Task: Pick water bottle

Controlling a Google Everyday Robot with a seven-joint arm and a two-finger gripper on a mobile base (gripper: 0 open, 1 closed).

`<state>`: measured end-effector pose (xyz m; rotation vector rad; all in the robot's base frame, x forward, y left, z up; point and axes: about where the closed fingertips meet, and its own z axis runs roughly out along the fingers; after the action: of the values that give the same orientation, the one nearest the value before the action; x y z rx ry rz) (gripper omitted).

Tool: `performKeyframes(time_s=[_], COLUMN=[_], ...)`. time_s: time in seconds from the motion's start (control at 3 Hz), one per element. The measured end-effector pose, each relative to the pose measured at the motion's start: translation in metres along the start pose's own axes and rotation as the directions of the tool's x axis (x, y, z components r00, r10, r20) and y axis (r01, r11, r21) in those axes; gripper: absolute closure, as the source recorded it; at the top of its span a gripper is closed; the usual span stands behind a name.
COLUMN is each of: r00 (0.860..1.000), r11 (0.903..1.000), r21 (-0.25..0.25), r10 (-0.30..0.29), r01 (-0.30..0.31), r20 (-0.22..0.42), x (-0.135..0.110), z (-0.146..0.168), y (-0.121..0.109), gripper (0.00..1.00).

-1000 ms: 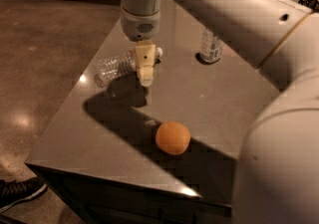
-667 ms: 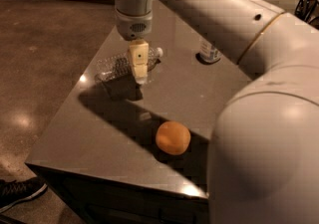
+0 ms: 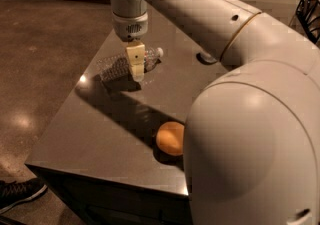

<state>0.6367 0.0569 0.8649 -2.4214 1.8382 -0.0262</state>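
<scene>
Clear ribbed plastic water bottle (image 3: 112,68) lies on its side, white cap pointing right, pincer (image 3: 136,70) over its middle.

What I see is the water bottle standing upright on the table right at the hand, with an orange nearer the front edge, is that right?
Not quite. In the camera view the water bottle lies on its side, not upright. The rest holds: it is on the table right at the hand, and the orange sits nearer the front edge.
</scene>
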Motion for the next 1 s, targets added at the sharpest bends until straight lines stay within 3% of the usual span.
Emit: performKeyframes(time_s=[0.67,1.0], r00=[1.000,1.000], r11=[0.9999,0.9998], r21=[-0.014,0.011], r10=[0.003,-0.016], r01=[-0.003,0.015], r20=[0.001,0.021], x=[0.002,-0.001], z=[0.000,-0.020], y=[-0.003,0.004], gripper=[0.63,0.86])
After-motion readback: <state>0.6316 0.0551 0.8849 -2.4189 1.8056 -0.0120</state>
